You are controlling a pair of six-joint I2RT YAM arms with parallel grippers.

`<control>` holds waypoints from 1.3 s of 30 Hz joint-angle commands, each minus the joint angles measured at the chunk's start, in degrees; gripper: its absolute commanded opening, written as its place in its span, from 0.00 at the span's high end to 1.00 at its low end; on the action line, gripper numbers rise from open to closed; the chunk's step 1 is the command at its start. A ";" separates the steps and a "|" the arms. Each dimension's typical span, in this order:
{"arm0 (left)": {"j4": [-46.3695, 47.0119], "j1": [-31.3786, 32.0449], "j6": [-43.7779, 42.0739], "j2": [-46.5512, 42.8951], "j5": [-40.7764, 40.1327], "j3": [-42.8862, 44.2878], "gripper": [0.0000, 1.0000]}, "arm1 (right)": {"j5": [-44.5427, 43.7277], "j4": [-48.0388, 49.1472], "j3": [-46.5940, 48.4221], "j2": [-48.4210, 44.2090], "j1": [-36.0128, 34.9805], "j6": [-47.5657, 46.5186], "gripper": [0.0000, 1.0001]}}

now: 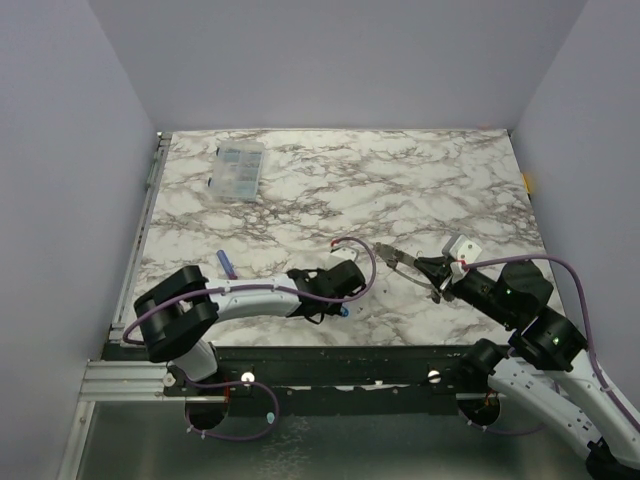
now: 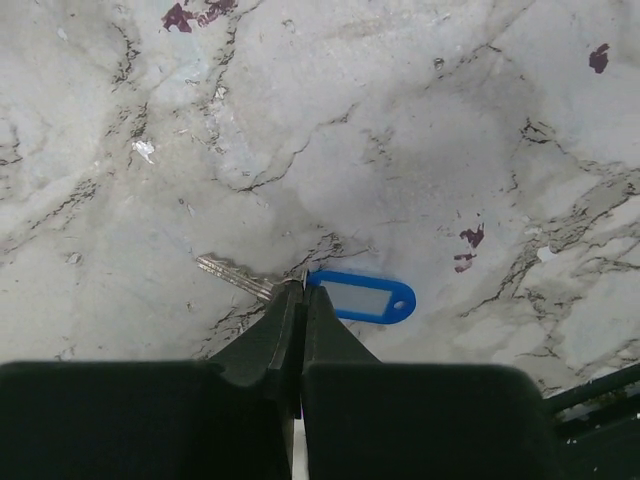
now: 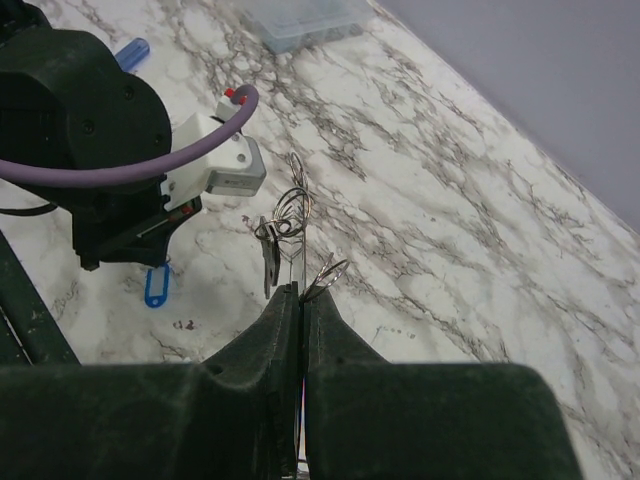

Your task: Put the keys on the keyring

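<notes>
Since your left jaws are clenched on the key [image 2: 232,270] right where the blade meets its blue tag [image 2: 362,298], low at the bench [image 2: 420,120], blade and tag both stick out free. Your right jaws are clamped on the keyring [image 3: 293,205], holding its thin wire loops up front and clear of the bench, with a hanging key [image 3: 270,255] on it. Key and keyring are well apart, not touching. Likely next step is threading, but the pinch may cover the key's hole; can't tell.
</notes>
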State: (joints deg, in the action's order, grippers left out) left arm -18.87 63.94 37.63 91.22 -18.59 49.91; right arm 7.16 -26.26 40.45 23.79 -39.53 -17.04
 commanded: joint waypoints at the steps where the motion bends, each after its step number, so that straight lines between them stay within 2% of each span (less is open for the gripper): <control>1: 0.40 0.34 -4.20 -6.41 2.04 1.37 1.00 | 0.94 2.48 1.62 -0.18 -0.12 -0.19 0.99; 11: -2.17 0.48 -6.96 -25.67 3.10 3.54 1.00 | 6.46 4.83 2.72 3.84 -0.15 -4.15 0.99; 15: -4.59 0.50 -7.68 -29.13 7.89 6.34 1.00 | 8.11 6.48 2.86 5.35 -0.12 -7.07 0.99; 21: -8.47 0.74 -11.60 -28.55 12.87 12.95 1.00 | 11.90 10.22 2.85 8.09 -0.15 -12.64 0.99; 25: -9.80 0.74 -13.81 -26.42 16.61 18.48 1.00 | 13.30 17.98 1.08 8.93 -0.12 -16.24 0.99; 34: -16.83 0.78 -16.57 -19.44 14.65 34.57 1.00 | 12.79 40.07 -1.52 12.14 -0.20 -20.19 0.99; 39: -17.35 0.70 -18.87 -18.20 13.67 39.88 1.00 | 12.87 46.40 -2.09 13.94 -0.19 -24.77 0.99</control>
State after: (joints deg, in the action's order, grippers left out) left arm -33.67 64.38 21.82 72.58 -3.88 84.99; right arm 19.00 8.62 39.18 37.01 -39.53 -36.99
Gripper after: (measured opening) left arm 0.018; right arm 0.069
